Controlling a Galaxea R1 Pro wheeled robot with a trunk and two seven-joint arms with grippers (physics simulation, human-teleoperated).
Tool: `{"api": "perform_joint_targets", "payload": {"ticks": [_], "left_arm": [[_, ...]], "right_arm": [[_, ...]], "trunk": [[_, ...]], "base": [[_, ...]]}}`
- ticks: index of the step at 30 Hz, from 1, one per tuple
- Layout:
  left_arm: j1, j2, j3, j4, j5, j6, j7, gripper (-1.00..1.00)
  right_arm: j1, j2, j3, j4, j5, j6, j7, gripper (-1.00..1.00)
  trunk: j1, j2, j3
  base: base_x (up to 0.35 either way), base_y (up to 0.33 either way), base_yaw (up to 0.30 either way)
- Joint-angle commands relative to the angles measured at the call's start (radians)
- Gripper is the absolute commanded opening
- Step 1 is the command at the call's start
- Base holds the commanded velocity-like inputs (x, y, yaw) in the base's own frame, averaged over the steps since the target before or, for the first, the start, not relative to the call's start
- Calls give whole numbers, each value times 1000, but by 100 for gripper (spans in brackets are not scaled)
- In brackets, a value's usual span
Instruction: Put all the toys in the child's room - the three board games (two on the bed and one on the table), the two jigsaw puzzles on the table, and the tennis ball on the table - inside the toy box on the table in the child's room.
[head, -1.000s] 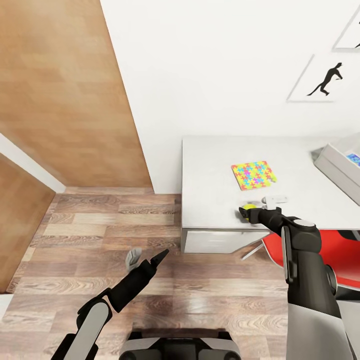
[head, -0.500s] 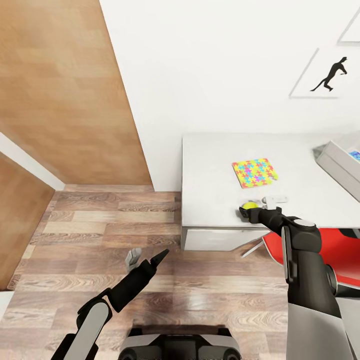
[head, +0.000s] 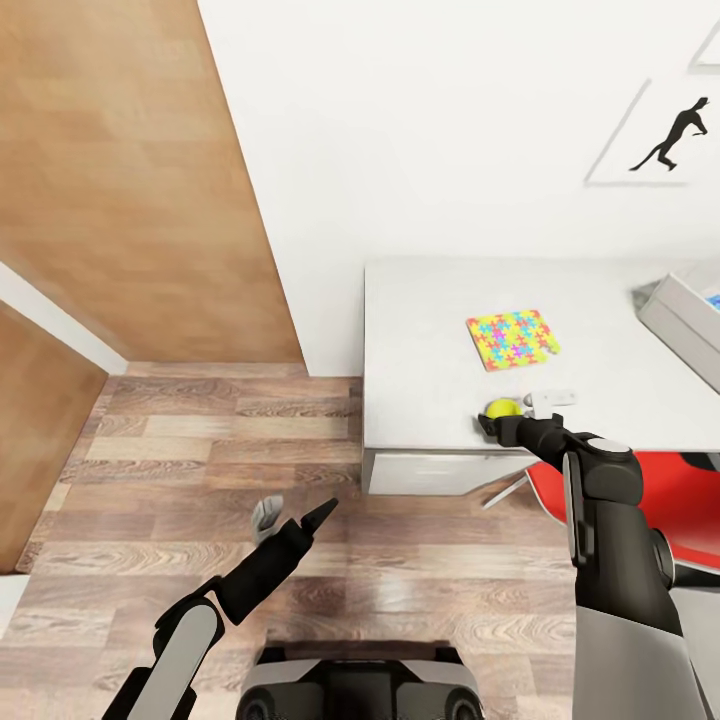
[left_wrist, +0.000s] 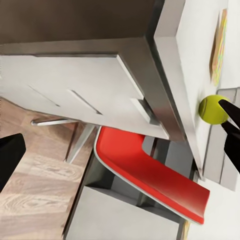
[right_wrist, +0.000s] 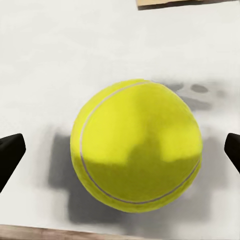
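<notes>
The right gripper (head: 497, 421) is standing spread wide around the tennis ball (head: 502, 409), which is resting near the table (head: 420, 350) front edge. The left gripper (head: 293, 512) is hanging open over the floor (head: 200, 440).

Light grey desk top (head: 430, 330) bare left of multicoloured jigsaw square (head: 511, 339); open passage there. Yellow-green tennis ball (head: 502, 409) near front edge, between spread black fingertips of right gripper (right_wrist: 120, 150), gaps both sides. White wall (head: 420, 130) blocks behind desk. Red chair seat (head: 690, 500) crowds space under desk. Wood-plank floor (head: 200, 440) open around left gripper (head: 295, 515).
</notes>
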Motion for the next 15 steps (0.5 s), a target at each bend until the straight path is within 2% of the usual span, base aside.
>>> {"api": "perform_joint_targets", "payload": {"ticks": [1,15], "left_arm": [[0,0,0,0,6,4,0,100],[0,0,0,0,6,4,0,100]], "right_arm": [[-1,1,-2,-1,10,2,10,100],[-1,0,-3,-1,9,2,10,100]], "trunk": [[0,-2,-3],[0,-2,-16]], "base": [[0,0,0],[0,0,0]]}}
